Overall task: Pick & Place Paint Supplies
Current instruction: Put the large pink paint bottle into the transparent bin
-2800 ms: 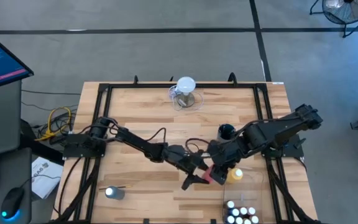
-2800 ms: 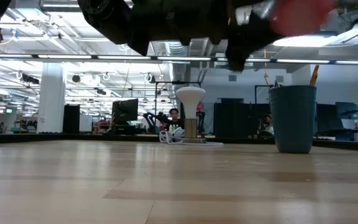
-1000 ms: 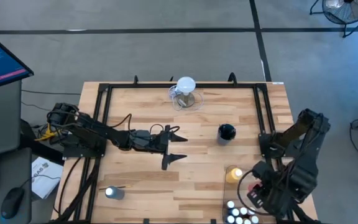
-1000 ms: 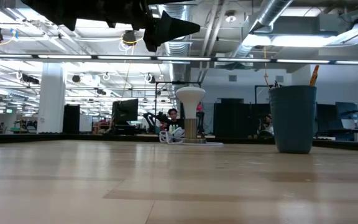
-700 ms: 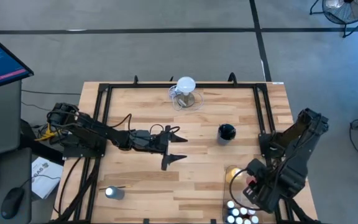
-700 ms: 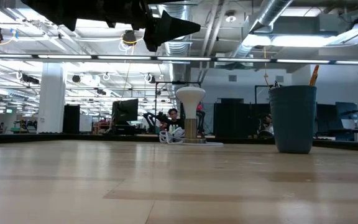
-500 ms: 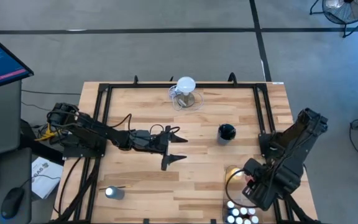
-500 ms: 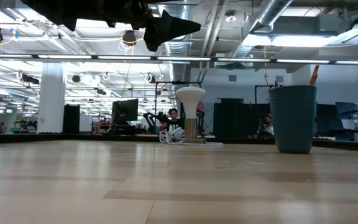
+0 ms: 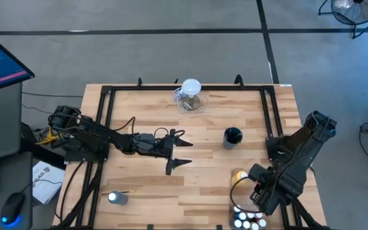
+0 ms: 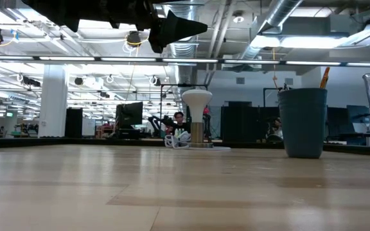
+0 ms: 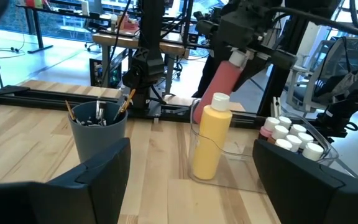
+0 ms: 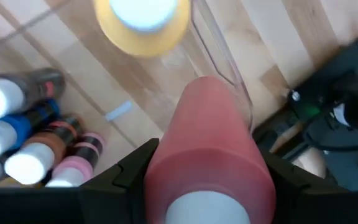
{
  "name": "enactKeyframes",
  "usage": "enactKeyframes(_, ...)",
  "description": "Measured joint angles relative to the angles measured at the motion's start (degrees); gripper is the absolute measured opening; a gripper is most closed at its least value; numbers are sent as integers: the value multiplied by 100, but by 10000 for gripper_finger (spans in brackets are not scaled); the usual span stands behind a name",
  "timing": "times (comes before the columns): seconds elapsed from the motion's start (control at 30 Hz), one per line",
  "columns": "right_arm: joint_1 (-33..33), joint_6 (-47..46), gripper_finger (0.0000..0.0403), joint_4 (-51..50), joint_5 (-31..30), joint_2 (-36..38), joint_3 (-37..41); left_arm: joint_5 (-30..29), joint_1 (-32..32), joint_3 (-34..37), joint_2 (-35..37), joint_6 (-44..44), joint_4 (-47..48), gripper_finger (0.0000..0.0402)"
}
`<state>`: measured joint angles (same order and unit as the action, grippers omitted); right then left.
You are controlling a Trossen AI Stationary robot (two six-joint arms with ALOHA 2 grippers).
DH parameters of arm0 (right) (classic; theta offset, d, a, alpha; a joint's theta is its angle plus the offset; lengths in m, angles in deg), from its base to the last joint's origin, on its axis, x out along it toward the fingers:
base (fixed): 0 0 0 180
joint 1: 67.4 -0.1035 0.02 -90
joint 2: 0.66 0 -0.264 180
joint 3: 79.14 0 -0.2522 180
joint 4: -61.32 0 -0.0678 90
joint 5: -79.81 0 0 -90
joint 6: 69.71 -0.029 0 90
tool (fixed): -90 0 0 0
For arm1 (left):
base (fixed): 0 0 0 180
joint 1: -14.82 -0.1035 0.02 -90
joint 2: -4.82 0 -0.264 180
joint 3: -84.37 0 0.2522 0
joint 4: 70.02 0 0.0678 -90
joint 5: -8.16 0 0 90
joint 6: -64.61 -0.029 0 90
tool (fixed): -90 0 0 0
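Right gripper (image 12: pixel 201 180): clamped on pink bottle (image 11: pixel 224 76); swung in above clear bin (image 11: pixel 241 177), beside yellow bottle (image 11: pixel 211 144).
Left gripper (image 9: pixel 179 149): apart, drawn back, well left of bin.
Meaning: placement near.

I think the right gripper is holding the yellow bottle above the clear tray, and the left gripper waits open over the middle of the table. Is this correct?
Not quite. The right gripper holds the pink-red squeeze bottle, as the right wrist view shows; the yellow bottle stands in the clear tray. The rest is correct: the left gripper waits open over the middle of the table.
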<state>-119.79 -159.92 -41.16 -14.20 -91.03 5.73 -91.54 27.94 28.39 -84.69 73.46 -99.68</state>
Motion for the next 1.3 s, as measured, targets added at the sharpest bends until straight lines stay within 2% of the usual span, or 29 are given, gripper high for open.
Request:
enactKeyframes(0.37, 177, 506, 192, 475, -95, 9, 1, 0, -1, 0, 0, 0, -4, 297)
enactKeyframes(0.57, 437, 646, 192, 586, -82, 15, 277, 0, 1, 0, 0, 0, -9, 297)
enactKeyframes(0.8, 688, 1123, 192, 1166, -11, 13, 581, 0, -1, 0, 0, 0, -11, 297)
enactKeyframes(1.3, 794, 1372, 192, 1268, 31, 13, 789, 55, 1, 0, 0, 0, -44, 297)
